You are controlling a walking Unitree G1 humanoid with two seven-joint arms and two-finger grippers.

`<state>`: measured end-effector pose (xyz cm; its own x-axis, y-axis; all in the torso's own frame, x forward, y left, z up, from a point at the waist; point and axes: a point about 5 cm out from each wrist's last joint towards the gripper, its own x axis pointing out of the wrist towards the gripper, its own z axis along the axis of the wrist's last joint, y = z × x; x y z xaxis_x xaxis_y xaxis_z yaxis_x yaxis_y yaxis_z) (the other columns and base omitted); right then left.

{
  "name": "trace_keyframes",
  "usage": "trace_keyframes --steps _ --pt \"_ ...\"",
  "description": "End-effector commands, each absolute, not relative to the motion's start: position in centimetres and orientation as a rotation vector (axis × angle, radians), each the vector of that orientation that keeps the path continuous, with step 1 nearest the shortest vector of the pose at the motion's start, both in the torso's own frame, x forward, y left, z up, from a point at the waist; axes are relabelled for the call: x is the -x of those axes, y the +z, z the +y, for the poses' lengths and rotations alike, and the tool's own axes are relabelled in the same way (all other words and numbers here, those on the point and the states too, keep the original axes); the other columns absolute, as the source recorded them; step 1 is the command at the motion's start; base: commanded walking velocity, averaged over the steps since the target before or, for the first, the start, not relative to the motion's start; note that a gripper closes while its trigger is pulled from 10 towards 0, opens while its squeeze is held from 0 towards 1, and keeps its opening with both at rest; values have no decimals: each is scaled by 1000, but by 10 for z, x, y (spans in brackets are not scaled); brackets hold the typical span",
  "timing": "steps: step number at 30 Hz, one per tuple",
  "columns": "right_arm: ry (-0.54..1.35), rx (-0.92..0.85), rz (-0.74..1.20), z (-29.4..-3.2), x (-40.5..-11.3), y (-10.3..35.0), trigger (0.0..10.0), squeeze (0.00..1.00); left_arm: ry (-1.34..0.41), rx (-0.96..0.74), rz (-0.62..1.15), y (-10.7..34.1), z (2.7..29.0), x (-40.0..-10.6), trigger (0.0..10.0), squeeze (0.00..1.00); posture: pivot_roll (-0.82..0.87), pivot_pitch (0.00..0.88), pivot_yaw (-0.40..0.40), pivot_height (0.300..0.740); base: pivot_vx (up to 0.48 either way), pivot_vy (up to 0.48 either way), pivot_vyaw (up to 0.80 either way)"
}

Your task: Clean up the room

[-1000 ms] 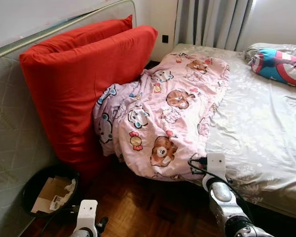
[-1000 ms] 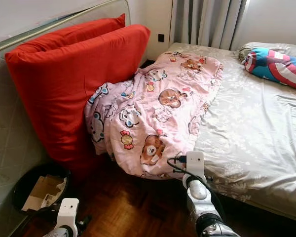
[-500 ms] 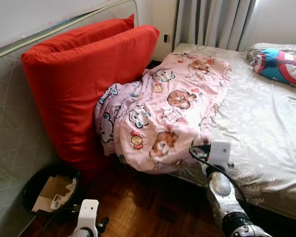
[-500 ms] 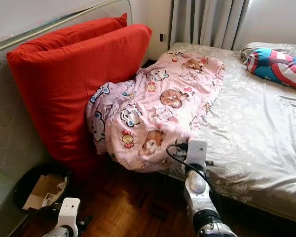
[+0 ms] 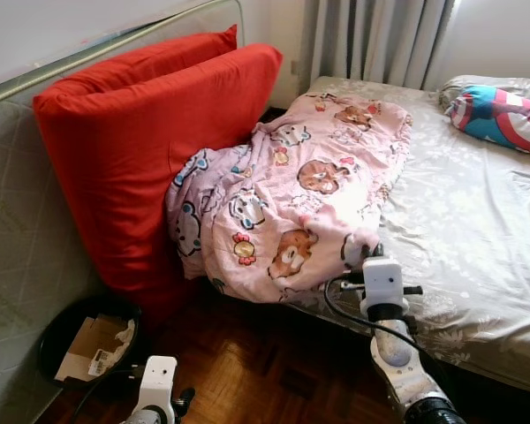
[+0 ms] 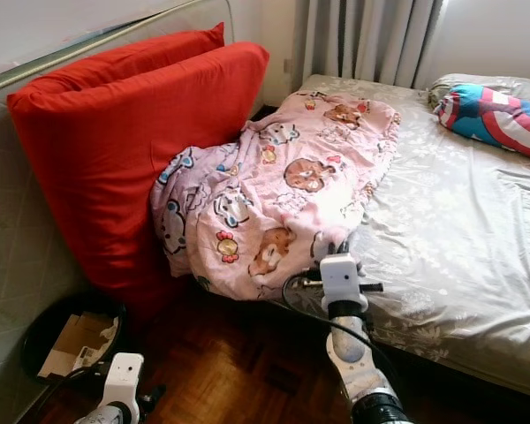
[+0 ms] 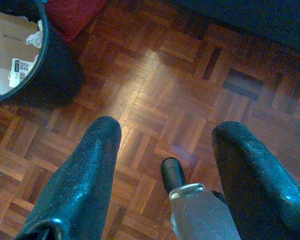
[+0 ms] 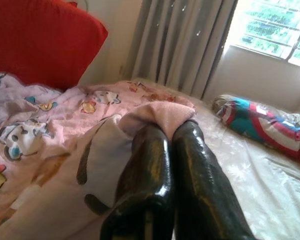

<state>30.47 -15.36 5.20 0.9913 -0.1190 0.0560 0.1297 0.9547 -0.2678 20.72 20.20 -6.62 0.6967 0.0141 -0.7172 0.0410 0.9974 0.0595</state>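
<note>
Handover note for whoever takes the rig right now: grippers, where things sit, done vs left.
Right gripper: shut on the pink blanket, pinching its lower edge, raised at the bedside.
Left gripper: open, idle, low over the parquet floor near the black bin.
Pink blanket is bunched along the bed's left side, partly draped over the edge and against the red cushion, which leans on the upright mattress.
Striped pillow lies at the far end of the bed.
Done: edge grasped.
Left: likely spread or fold the blanket.
</note>
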Motion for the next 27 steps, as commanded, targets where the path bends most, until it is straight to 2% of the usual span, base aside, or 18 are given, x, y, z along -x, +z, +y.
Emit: trace_keyframes --steps 1,2,5,10,16,17,18,27 --pt "-134 239 138 -155 -298 27 10000 0 -23 -97 819 -67 205 -206 10000 0 -63 0 13 740 0 0 0" --pt "-127 228 271 -156 -290 9 10000 0 -24 -98 818 -67 205 -206 10000 0 -66 0 12 740 0 0 0" --pt "-108 203 413 -157 -275 -13 10000 0 -25 -99 818 -67 204 -207 10000 0 -60 0 12 740 0 0 0" --pt "-80 173 594 -156 -247 -41 10000 0 -28 -103 818 -66 204 -207 10000 0 -64 0 12 740 0 0 0" --pt "-71 142 706 -159 -236 -53 10000 0 -34 -107 817 -66 204 -208 10000 0 -65 0 13 740 0 0 0" --pt "-71 144 714 -160 -236 -53 10000 376 -33 -107 816 -66 204 -208 10000 0 -65 0 13 740 0 0 0" --pt "-71 144 717 -160 -235 -54 10000 1000 -32 -106 816 -66 204 -208 10000 0 -62 0 12 740 0 0 0" --pt "-50 119 741 -157 -233 -56 10000 1000 -33 -109 817 -66 205 -208 10000 0 -63 0 14 740 0 0 0"
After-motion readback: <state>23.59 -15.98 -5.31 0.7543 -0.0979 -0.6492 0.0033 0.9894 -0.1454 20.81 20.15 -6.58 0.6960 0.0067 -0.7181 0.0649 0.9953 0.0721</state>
